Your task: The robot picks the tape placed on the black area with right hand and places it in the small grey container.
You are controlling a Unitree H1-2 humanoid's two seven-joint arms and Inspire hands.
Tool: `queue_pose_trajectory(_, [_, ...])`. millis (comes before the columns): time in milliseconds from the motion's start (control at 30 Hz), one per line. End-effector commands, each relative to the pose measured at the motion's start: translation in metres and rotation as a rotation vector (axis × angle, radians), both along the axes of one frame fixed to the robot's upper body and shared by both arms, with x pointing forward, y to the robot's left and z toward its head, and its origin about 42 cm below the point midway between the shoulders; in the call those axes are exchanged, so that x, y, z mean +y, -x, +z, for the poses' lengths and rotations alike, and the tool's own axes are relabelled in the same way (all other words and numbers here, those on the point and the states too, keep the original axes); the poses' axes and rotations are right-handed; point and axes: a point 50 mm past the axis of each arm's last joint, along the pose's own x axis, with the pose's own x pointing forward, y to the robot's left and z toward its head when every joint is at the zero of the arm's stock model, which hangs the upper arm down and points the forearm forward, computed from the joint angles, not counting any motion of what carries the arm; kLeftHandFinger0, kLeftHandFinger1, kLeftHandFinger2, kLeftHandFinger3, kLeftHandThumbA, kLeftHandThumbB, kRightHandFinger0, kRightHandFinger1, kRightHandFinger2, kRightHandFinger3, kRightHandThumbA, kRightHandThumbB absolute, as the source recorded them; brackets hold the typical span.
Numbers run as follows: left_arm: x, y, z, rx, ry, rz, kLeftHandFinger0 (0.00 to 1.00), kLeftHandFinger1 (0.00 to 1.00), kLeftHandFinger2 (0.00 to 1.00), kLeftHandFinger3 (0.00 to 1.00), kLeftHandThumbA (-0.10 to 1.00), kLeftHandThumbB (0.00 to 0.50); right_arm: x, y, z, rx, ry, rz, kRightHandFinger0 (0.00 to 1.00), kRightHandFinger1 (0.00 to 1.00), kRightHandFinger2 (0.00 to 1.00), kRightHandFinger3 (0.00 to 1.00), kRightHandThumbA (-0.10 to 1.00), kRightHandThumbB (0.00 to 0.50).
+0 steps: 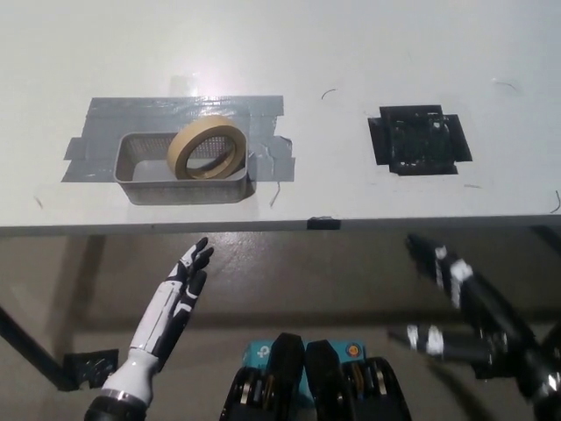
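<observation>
White left robot hand (171, 303) hangs idle below the worktop (351, 53) edge, fingers straight, holding nothing. The tape (208, 147) leans tilted in the small grey container (140, 175), job looks done. The black area (418, 140) sits bare. Black right robot hand (460, 307) hangs low, fingers spread, empty.

White table (351, 53) carries grey container (184, 180), black area (419, 140).
</observation>
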Motion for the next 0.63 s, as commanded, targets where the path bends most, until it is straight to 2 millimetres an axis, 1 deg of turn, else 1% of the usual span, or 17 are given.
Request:
queue_pose_trajectory(0, [0.008,0.008,0.007,-0.065,0.039,0.024,1.0,1.0,1.0,1.0,1.0,0.165,0.003,0.0,-0.003,-0.053,-0.207,-0.03,1.0,1.0,1.0,1.0,1.0,0.288])
queue_pose_trajectory(33, [0.008,0.008,0.007,-0.064,0.04,0.028,1.0,1.0,1.0,1.0,1.0,0.163,0.003,-0.005,-0.01,-0.026,-0.205,-0.036,1.0,1.0,1.0,1.0,1.0,0.328])
queue_pose_trajectory(67, [0.01,0.008,0.007,-0.07,0.046,0.033,1.0,1.0,1.0,1.0,1.0,0.16,0.005,-0.011,-0.017,0.005,-0.245,-0.044,1.0,1.0,1.0,1.0,1.0,0.33])
queue_pose_trajectory(100, [0.012,0.013,0.004,-0.062,0.046,0.038,1.0,1.0,1.0,1.0,1.0,0.16,0.008,-0.008,-0.023,0.029,-0.269,-0.047,1.0,1.0,1.0,1.0,1.0,0.329])
queue_pose_trajectory(167, [0.014,0.016,0.004,-0.055,0.043,0.043,1.0,1.0,1.0,1.0,1.0,0.187,0.006,-0.01,-0.029,0.043,-0.284,-0.051,1.0,1.0,1.0,1.0,1.0,0.322])
queue_pose_trajectory(233, [0.014,0.018,0.002,-0.046,0.04,0.046,1.0,1.0,1.0,1.0,1.0,0.2,0.004,-0.009,-0.033,0.051,-0.288,-0.058,1.0,1.0,1.0,1.0,1.0,0.312])
queue_pose_trajectory(367, [0.019,0.022,0.0,-0.035,0.02,0.059,1.0,1.0,1.0,1.0,1.0,0.198,0.003,-0.008,-0.042,0.076,-0.278,-0.071,1.0,1.0,1.0,1.0,1.0,0.302])
queue_pose_trajectory(400, [0.019,0.023,-0.002,-0.031,0.016,0.06,1.0,1.0,1.0,1.0,1.0,0.185,0.0,-0.007,-0.044,0.075,-0.255,-0.073,1.0,1.0,1.0,1.0,1.0,0.267])
queue_pose_trajectory(433, [0.02,0.023,-0.003,-0.029,0.012,0.06,1.0,1.0,1.0,1.0,1.0,0.184,0.0,-0.008,-0.045,0.074,-0.244,-0.071,1.0,1.0,1.0,1.0,1.0,0.264])
queue_pose_trajectory(500, [0.021,0.023,-0.005,-0.02,0.007,0.06,1.0,1.0,1.0,1.0,1.0,0.181,-0.003,-0.009,-0.048,0.072,-0.237,-0.072,1.0,1.0,1.0,1.0,1.0,0.24])
queue_pose_trajectory(600, [0.021,0.021,-0.007,-0.004,0.007,0.057,1.0,1.0,1.0,1.0,1.0,0.182,-0.005,-0.009,-0.051,0.074,-0.256,-0.109,1.0,1.0,1.0,1.0,1.0,0.246])
